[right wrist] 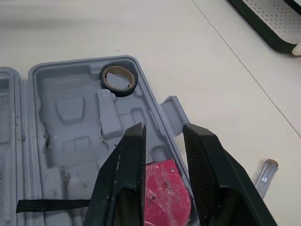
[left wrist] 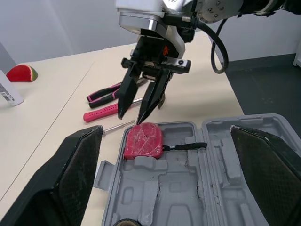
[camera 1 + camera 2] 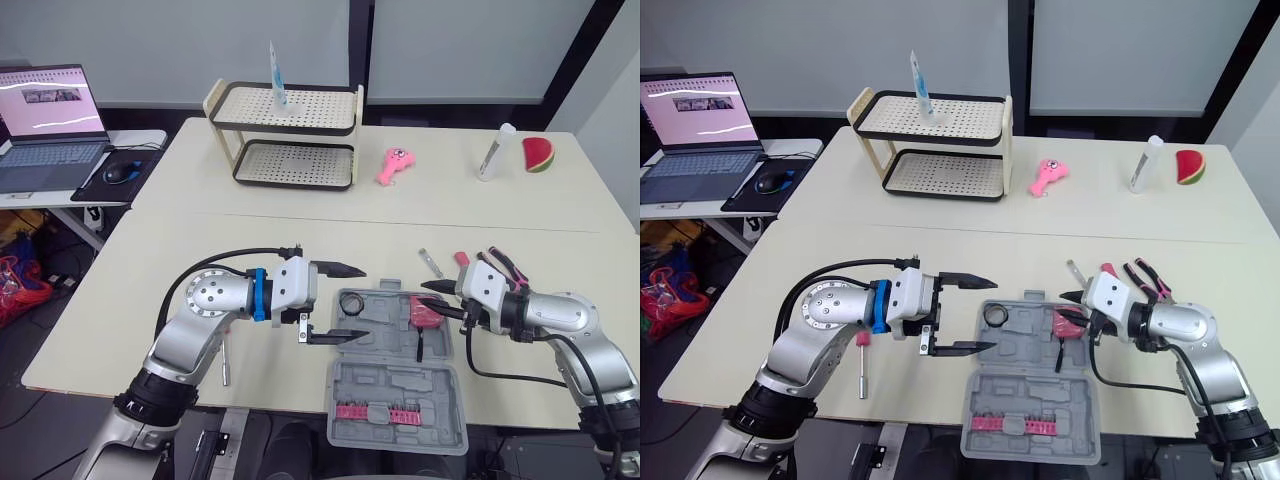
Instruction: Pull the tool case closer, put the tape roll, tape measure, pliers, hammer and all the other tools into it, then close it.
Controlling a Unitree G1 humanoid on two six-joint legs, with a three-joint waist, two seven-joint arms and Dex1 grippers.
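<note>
Well, the grey tool case (image 3: pixel 380 385) lies open at the front edge of the bench (image 3: pixel 300 230). The tape roll (image 1: pixel 119 79) sits in a corner of the case, and the red tape measure (image 2: pixel 143 140) lies in it too. The right pincer (image 2: pixel 130 117) hangs just over the tape measure, fingers a little apart and holding nothing. The left pincer (image 3: pixel 358 302) is spread wide beside the case. The pliers (image 2: pixel 106 93) lie on the bench behind the right pincer.
</note>
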